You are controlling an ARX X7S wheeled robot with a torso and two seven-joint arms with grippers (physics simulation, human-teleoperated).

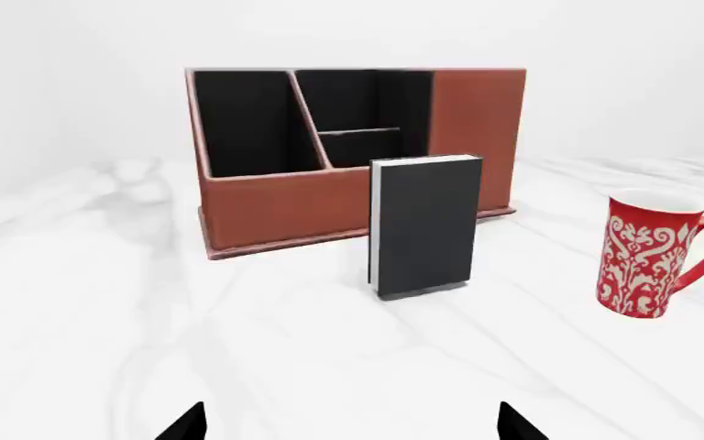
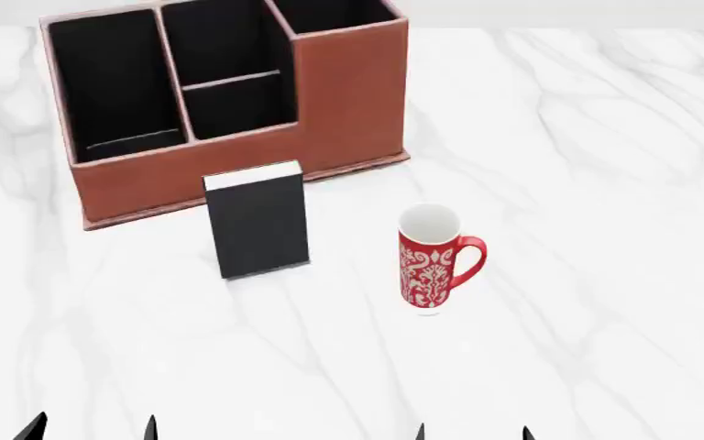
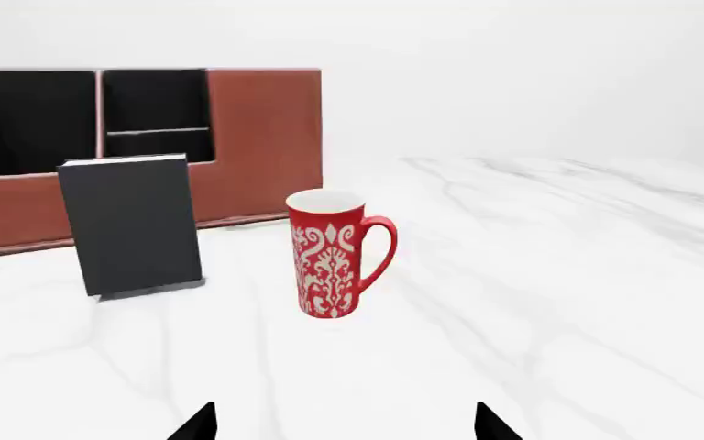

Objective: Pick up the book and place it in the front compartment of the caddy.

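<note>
Book (image 2: 258, 229) stands upright on the white marble desk (image 2: 597, 183), just in front of the caddy (image 2: 352, 101) and apart from its low front wall, as I watch from the head camera. A red-and-white patterned mug (image 2: 432, 261) stands near the book, on my right-arm side, handle turned away from it. My left end effector (image 2: 93, 429) and right end effector (image 2: 472, 433) sit at the near edge of the frame, fingertips spread wide, gripping nothing. The front compartment (image 2: 239, 103) shows only its black lining.
</note>
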